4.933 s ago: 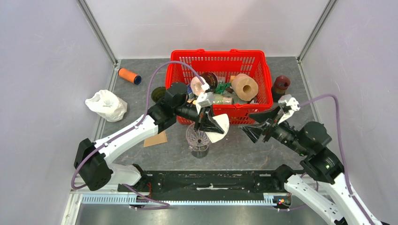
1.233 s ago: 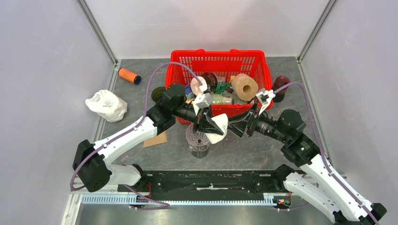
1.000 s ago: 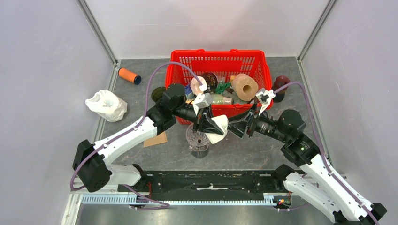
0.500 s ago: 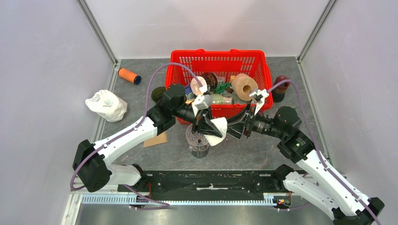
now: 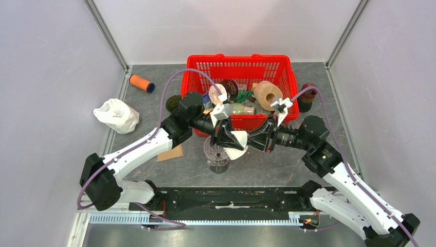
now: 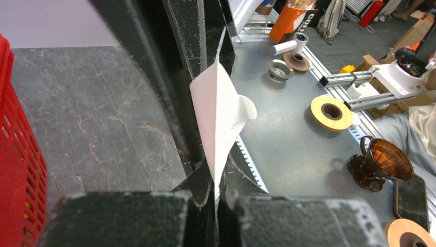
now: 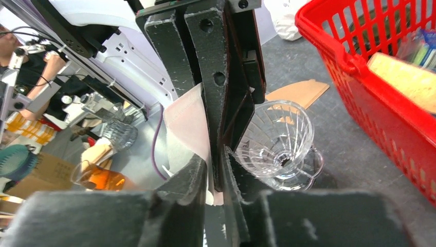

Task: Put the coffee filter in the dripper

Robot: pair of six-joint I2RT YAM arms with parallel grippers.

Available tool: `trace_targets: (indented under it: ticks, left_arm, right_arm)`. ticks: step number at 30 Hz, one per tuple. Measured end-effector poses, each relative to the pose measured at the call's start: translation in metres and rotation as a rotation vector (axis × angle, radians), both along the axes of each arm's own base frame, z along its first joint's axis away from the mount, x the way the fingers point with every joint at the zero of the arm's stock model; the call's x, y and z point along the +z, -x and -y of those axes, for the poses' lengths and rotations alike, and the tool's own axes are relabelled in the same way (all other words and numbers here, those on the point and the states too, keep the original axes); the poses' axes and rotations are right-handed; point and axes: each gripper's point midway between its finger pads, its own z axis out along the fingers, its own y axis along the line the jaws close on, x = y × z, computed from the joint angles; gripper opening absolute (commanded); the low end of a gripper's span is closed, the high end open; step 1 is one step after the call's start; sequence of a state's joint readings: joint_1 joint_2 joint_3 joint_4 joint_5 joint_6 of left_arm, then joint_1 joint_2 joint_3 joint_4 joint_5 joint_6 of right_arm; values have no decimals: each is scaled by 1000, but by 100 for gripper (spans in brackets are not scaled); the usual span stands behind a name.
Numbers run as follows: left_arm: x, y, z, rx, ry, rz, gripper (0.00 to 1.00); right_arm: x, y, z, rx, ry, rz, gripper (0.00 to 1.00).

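The white coffee filter [image 5: 238, 140] hangs in the air, folded flat, just above and to the right of the clear glass dripper [image 5: 216, 154]. My left gripper [image 5: 230, 138] is shut on its left side. In the left wrist view the filter [image 6: 218, 108] rises from the pinched jaws of that gripper [image 6: 215, 186]. My right gripper [image 5: 253, 140] reaches in from the right. Its jaws [image 7: 212, 177] stand pinched together on the filter's [image 7: 186, 123] lower edge, tight against the left gripper's black fingers. The dripper [image 7: 280, 141] stands upright and empty on the table just beyond.
The red basket [image 5: 240, 62] full of odds and ends stands right behind both grippers, its wall [image 7: 370, 92] close to the dripper. A brown card [image 5: 170, 153] lies left of the dripper. A white bag [image 5: 116, 115], an orange spool [image 5: 141, 83] and a dark red object [image 5: 308, 92] lie farther off.
My right arm has moved left up to the filter and its jaws have closed on the filter's edge. The left gripper has kept its hold and barely moved.
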State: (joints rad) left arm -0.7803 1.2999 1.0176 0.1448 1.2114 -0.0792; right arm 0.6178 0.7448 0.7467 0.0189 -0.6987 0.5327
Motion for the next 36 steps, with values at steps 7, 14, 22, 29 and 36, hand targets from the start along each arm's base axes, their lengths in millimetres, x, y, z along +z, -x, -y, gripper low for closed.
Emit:
trace_targets:
  ticks: [7, 14, 22, 29, 36]
  left_arm:
    - [-1, -6, 3, 42, -7, -2, 14]
    - [-1, -16, 7, 106, -20, -15, 48]
    - [1, -26, 9, 188, -32, -32, 79]
    - [3, -45, 10, 323, -44, -41, 85]
    - [5, -63, 6, 457, -57, -39, 87]
  right_arm:
    - [3, -3, 2, -28, -7, 16, 0]
    - [8, -13, 12, -130, -11, 41, 0]
    - [11, -22, 24, -236, -15, 46, 0]
    - [2, -29, 29, -289, 10, 7, 0]
    - [-5, -36, 37, -360, 29, -26, 0]
